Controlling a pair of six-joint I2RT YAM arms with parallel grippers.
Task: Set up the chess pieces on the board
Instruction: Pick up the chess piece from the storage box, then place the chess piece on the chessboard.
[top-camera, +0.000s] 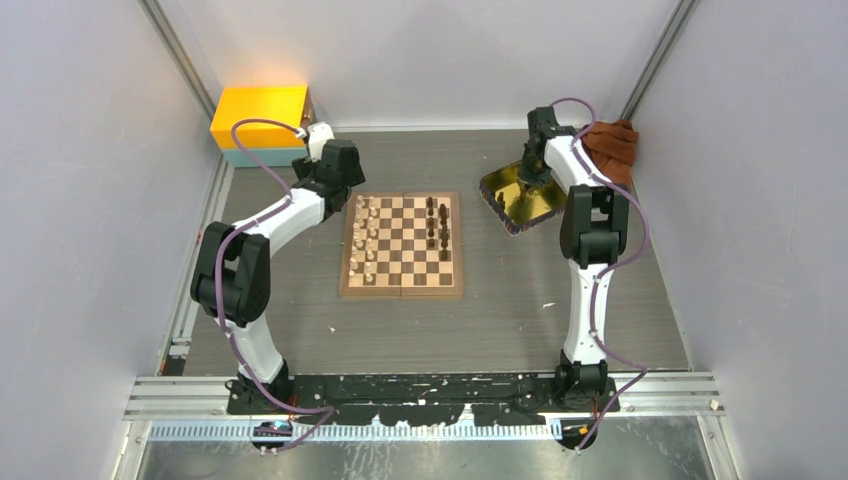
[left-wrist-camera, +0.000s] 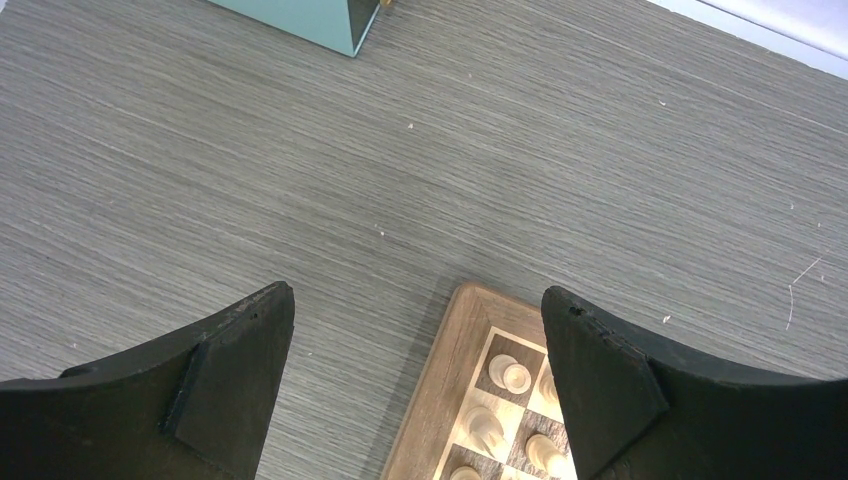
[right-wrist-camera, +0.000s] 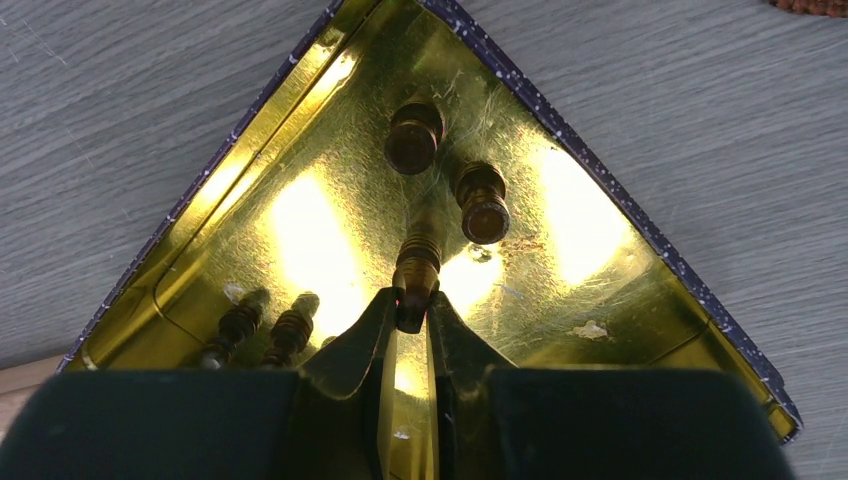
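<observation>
One dark piece lies in the gold tray, pinched by our right gripper, long axis straight ahead of its jaws; our left gripper hangs open by the board's corner.

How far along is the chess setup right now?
Pale pieces stand in two columns on the board's left-arm side; some dark pieces stand opposite. The right end effector pinches another dark piece in the gold tray, where four more lie waiting.

Left gripper at far-left corner of board, fingers spread wide, right gripper right of board, pointing down, fingers pinching dark chess piece
</observation>
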